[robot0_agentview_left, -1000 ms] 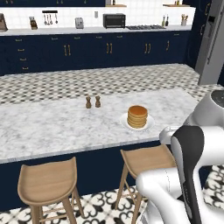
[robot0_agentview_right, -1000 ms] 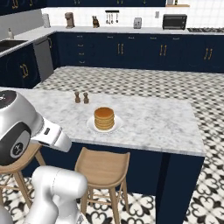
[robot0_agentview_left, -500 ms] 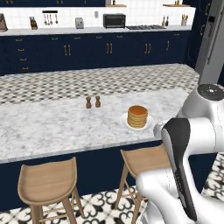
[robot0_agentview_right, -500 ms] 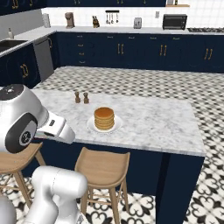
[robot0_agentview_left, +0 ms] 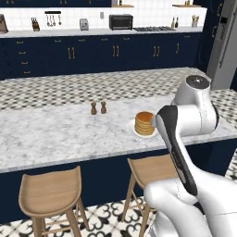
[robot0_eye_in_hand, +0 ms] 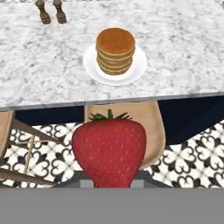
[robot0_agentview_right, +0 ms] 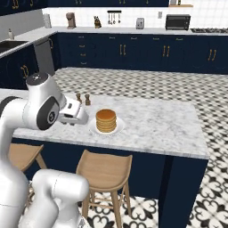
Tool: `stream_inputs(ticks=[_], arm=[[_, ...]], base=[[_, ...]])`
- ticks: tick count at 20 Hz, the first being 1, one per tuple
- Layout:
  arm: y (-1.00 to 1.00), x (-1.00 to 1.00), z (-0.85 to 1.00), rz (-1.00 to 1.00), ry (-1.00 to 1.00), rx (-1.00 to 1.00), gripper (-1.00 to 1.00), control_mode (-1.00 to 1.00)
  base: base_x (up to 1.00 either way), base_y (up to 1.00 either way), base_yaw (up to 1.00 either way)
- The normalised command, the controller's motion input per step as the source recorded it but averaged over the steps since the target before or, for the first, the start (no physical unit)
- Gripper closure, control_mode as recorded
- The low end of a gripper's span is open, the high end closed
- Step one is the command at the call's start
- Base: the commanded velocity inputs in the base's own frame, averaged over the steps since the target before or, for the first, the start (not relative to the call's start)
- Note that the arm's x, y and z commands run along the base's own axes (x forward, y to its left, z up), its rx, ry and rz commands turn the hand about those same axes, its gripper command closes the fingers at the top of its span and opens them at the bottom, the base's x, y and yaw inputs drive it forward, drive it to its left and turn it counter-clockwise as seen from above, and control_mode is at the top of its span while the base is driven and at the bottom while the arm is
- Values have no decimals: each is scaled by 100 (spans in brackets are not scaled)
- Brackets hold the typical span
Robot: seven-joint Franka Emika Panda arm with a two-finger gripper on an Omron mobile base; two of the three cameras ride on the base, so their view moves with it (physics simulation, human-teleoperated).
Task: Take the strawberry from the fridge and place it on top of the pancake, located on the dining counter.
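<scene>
Hand view puts one strawberry point(robot0_eye_in_hand: 109, 151) at the bottom centre: bright red, dotted with pale seeds, green leaves on top, its lower end sunk between the jaws, which are clenched on it. It hangs in the air short of the tabletop's near edge, over a wooden stool seat point(robot0_eye_in_hand: 151, 127) and the patterned floor. Beyond it, one stack of golden-brown pancakes, the pancake point(robot0_eye_in_hand: 115, 50), sits on one small white plate point(robot0_eye_in_hand: 138, 66) on the marbled tabletop point(robot0_eye_in_hand: 39, 74), with two small brown shakers point(robot0_eye_in_hand: 51, 12) farther back at the upper left, well apart from the plate. From the right base view, the gripper point(robot0_agentview_right: 79, 116) hovers just beside the plate's left rim, above the counter's near edge, and the pancake point(robot0_agentview_right: 106, 120) stands untouched, nothing on top. Two wooden stools point(robot0_agentview_left: 51, 192) stand under the navy base of the dining counter point(robot0_agentview_left: 46, 134) in the left base view, and the grey fridge point(robot0_agentview_left: 225, 41) rises at the far right.
</scene>
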Motion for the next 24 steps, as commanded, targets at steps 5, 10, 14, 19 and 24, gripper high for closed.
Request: stream_inputs(ticks=[5, 10, 14, 19, 24], arm=[[-29, 100, 0, 18, 4, 1, 100, -100], [-26, 100, -9, 14, 2, 0, 100, -100], [0, 100, -42, 8, 0, -1, 100, -100], [-2, 100, -58, 6, 0, -1, 100, -100], [-16, 100, -59, 3, 0, -2, 100, -100]], base=[[0, 0, 0], [0, 0, 0], [0, 0, 0], [0, 0, 0], [0, 0, 0]])
